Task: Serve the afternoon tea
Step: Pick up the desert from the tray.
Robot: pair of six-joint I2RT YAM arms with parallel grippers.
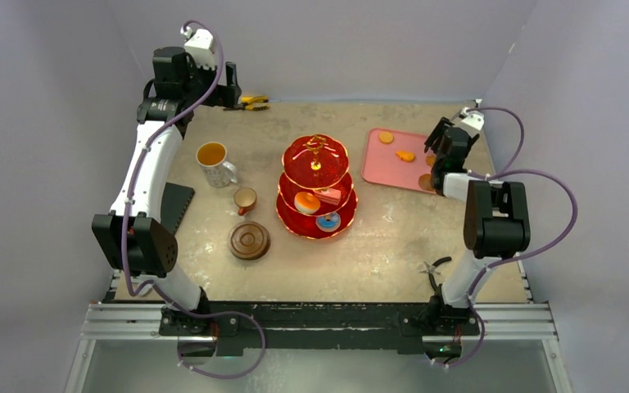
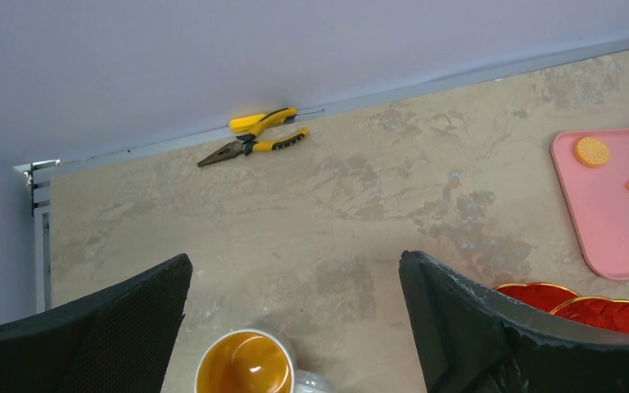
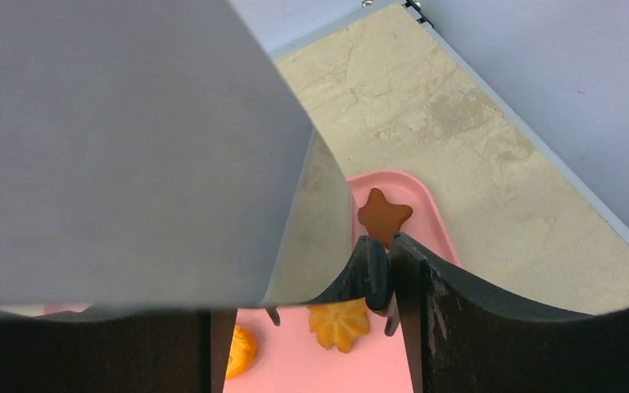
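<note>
The red three-tier stand (image 1: 315,176) with a gold handle stands mid-table, with three small pastries (image 1: 307,202) on its two lower tiers. Left of it are the white mug of amber tea (image 1: 212,155), the small brown cup (image 1: 245,199) and the brown saucer (image 1: 250,241). My left gripper (image 2: 295,262) hangs open and empty high at the back left, with the mug (image 2: 242,364) below it. My right gripper (image 3: 295,286) is over the pink tray (image 1: 381,168), closing on the black tongs (image 3: 373,274). The tong tips straddle a yellow flower-shaped pastry (image 3: 340,323).
On the tray (image 3: 426,213) also lie a brown star pastry (image 3: 383,214) and an orange one (image 3: 242,352). Yellow pliers (image 1: 254,102) lie by the back wall. A black pad (image 1: 176,205) sits at the left edge, and a small tool (image 1: 436,268) near the right arm's base.
</note>
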